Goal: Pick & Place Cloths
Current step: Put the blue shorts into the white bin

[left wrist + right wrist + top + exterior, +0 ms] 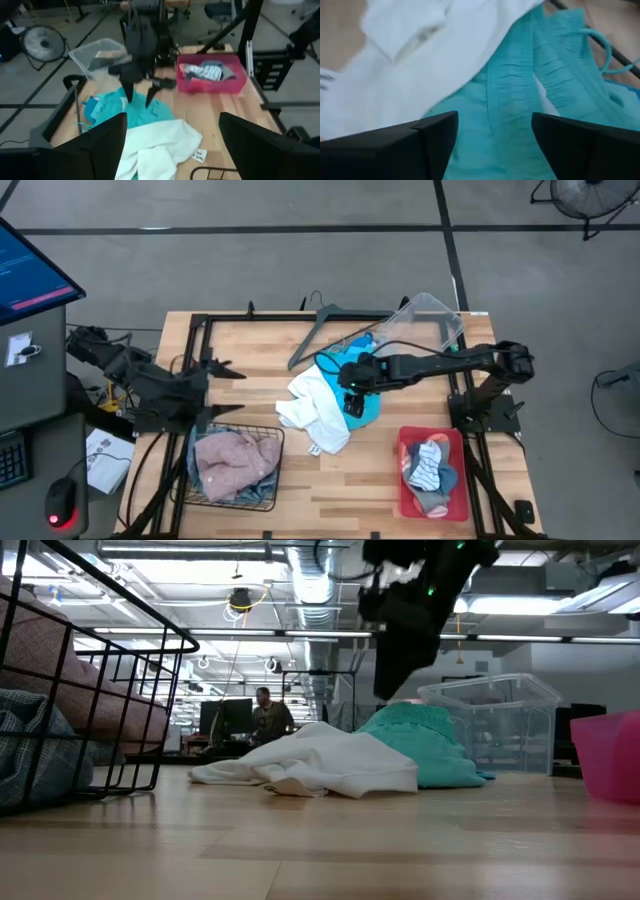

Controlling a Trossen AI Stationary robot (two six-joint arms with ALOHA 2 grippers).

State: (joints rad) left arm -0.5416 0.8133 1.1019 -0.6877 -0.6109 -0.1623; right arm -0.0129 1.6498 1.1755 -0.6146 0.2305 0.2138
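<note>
A bright turquoise-blue cloth [368,410] [520,100] lies crumpled at the table's middle. A white cloth [315,415] [320,765] rests beside it, partly over its left edge. My right gripper [352,402] [495,145] hangs open just above the turquoise cloth, slanting down; its fingers [129,95] stand apart. My left gripper [222,369] [172,145] is open and raised over the table's left side, with nothing between its fingers. A pink cloth [235,455] and blue denim [30,750] lie in the wire basket [195,480]. Striped and grey-blue socks [430,465] lie in the red bin [405,490].
A grey clothes hanger [330,325] lies at the far middle of the table. A clear plastic container [435,315] stands at the far right behind the cloths. Bare wood shows along the near edge between basket and bin. A person [268,715] sits in the room beyond.
</note>
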